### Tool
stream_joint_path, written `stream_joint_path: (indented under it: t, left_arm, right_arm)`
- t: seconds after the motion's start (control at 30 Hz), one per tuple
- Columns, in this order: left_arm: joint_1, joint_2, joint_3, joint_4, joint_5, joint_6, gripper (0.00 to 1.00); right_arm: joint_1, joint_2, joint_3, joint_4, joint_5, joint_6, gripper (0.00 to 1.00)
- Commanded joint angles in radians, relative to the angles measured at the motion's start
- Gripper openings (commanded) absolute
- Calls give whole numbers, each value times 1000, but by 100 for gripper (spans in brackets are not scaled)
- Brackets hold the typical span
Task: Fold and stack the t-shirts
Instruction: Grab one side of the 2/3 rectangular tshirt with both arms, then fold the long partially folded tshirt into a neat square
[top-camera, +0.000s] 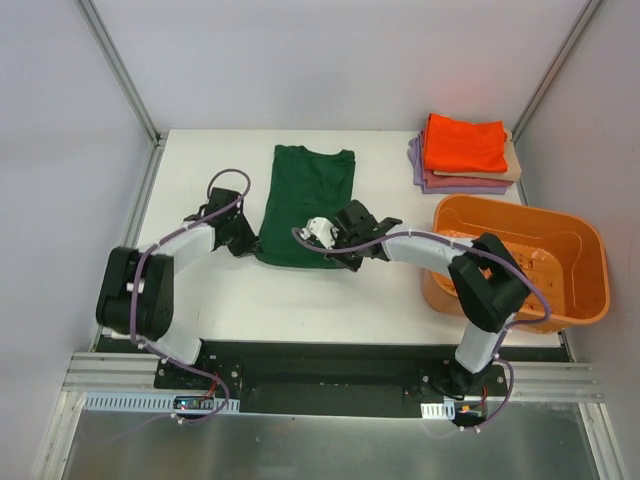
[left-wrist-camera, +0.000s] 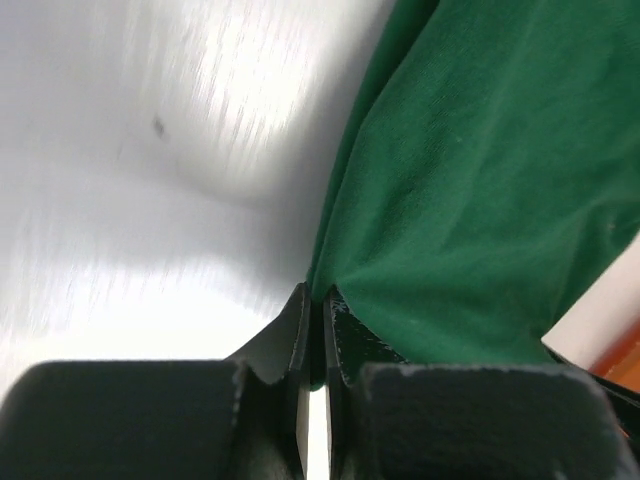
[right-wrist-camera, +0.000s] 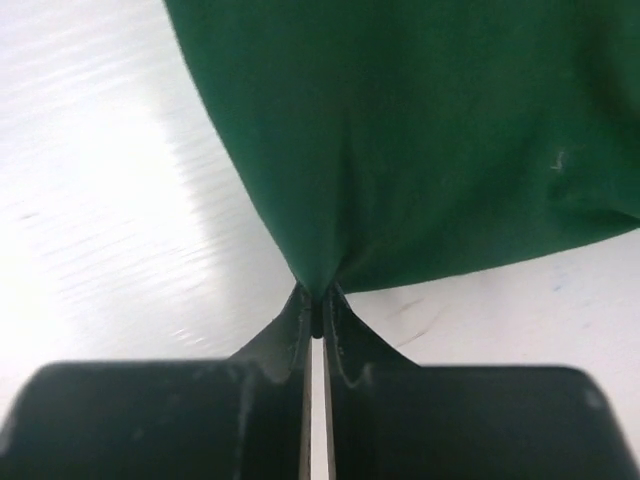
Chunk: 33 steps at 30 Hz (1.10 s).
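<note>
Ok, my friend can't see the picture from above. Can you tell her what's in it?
The left gripper and right gripper each pinch a near corner of the dark green t-shirt lying on the white table. At the far right sits a stack of folded shirts, orange on top, with an orange basket nearer the arms.

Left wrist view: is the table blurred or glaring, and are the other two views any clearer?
Left wrist: the table is streaked and washed out by glare, while the green shirt looks fairly sharp. Right wrist: similar bright glare and streaks on the table beside the shirt. Top external: evenly lit and sharp, with only soft shadows.
</note>
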Motion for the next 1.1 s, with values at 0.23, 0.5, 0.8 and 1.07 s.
stream_joint_path:
  t: [0.23,0.5,0.8,1.07]
  left_arm:
    - [8,-612,-196,-114,-234,-59,0]
    - [8,-860,-181,-175,-277,-70,0]
    - [8,-822,-95,-174,-291,-71,0]
    - [8,-593,12,-59,-234,-71,0]
  right_arm:
    - [46,-392,-141,-14,-505,393,1]
    - [55,-475,-148,28,-802,576,0]
    - [-30,-471,-118,23,-761,668,1]
    - [-172,-408,-57,23,-589,646,1]
